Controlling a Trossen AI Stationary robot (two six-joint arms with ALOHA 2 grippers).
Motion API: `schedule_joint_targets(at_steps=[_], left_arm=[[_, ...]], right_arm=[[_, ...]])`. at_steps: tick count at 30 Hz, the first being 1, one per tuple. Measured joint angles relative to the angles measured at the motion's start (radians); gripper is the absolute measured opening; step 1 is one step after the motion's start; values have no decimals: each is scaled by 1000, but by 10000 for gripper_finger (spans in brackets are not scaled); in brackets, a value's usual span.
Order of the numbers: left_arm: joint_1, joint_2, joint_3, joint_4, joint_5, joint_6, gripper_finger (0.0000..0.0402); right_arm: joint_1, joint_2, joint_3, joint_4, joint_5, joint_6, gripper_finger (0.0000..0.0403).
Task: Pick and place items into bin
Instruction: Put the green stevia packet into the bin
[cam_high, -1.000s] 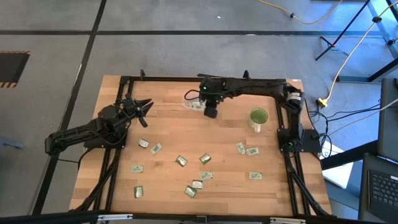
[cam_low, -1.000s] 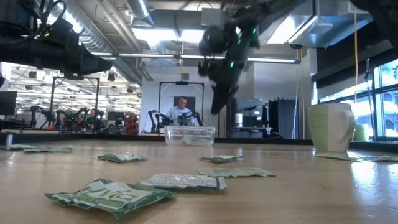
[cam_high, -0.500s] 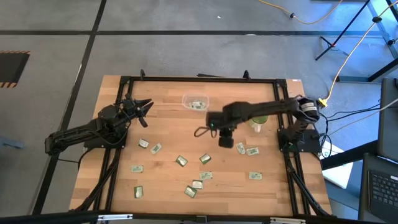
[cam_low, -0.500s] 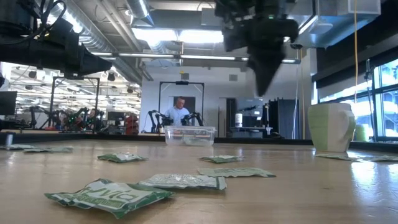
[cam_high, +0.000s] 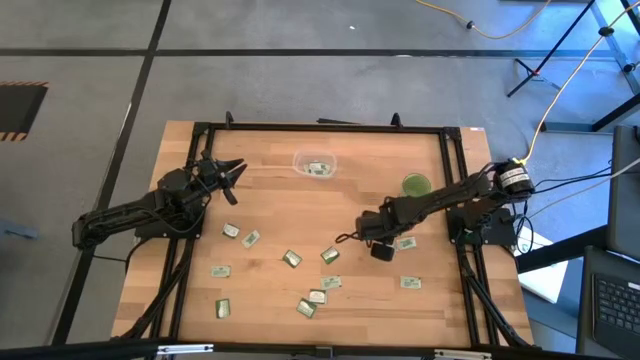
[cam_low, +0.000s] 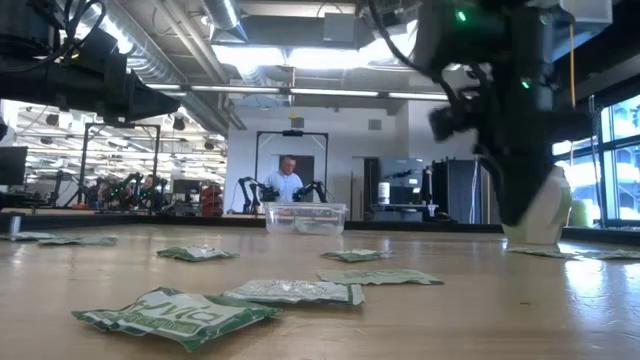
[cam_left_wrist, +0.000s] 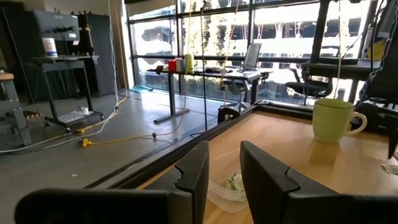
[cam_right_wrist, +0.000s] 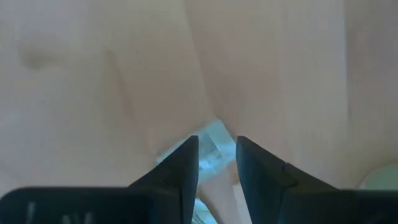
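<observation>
Several pale green and white packets (cam_high: 291, 259) lie flat across the near half of the wooden table, also shown in the low view (cam_low: 175, 315). The clear bin (cam_high: 315, 164) stands near the far edge with a few packets inside. My right gripper (cam_high: 380, 249) is open, pointing down just above the table over one packet (cam_right_wrist: 211, 144), which shows in the gap between its fingertips; another packet (cam_high: 405, 242) lies beside it. My left gripper (cam_high: 234, 180) waits open and raised at the table's left side, facing the bin (cam_left_wrist: 227, 186).
A green round cup (cam_high: 416, 186) with a handle stands right of centre, just beyond my right gripper and partly behind it in the low view (cam_low: 545, 205). Black frame rails run along the table edges. Bare wood lies between the bin and the packets.
My right gripper has swung from above the bin at the far edge toward the near right, past the cup, and come down low over the packets near the cup. The left arm and the packets on the table have stayed put.
</observation>
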Motion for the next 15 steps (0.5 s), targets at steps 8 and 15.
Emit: schedule_joint_targets(at_steps=[8,15], left_arm=[[0,0,0,0,-1,-3,86],[0,0,0,0,-1,-3,86]], right_arm=[[6,0,-116,175,-20,29,110],[-2,-4,-141,193,-31,56,107]])
